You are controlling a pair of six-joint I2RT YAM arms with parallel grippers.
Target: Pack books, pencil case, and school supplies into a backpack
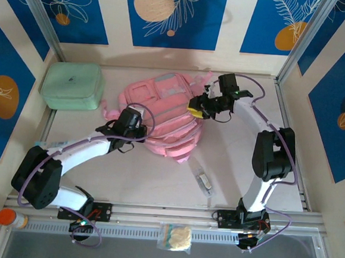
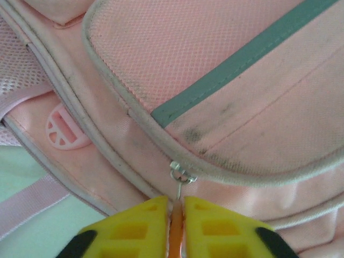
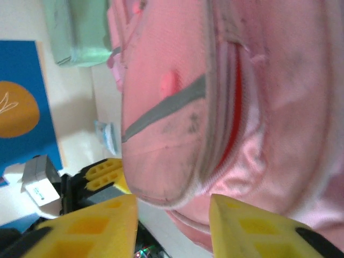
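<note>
The pale pink backpack [image 1: 162, 113] lies flat in the middle of the table. My left gripper [image 1: 140, 128] is at its left side. In the left wrist view its yellow fingers [image 2: 140, 226] are shut on the orange zipper pull [image 2: 176, 228], just below the metal slider [image 2: 182, 174]. My right gripper [image 1: 197, 107] is at the backpack's right edge. In the right wrist view it [image 3: 172, 207] stands open, with a bulging pocket [image 3: 172, 145] of the backpack just beyond the fingertips. A tiny pale oblong school supply [image 1: 203, 180] lies on the table in front of the backpack. The books and pencil case are out of view.
A big mint-green zip case [image 1: 72, 85] sits at the back left. A small clear packet [image 1: 176, 237] rests on the front rail, and an orange-capped bottle [image 1: 8, 217] stands at the front left. A teal packet [image 3: 107, 137] lies by the left wall.
</note>
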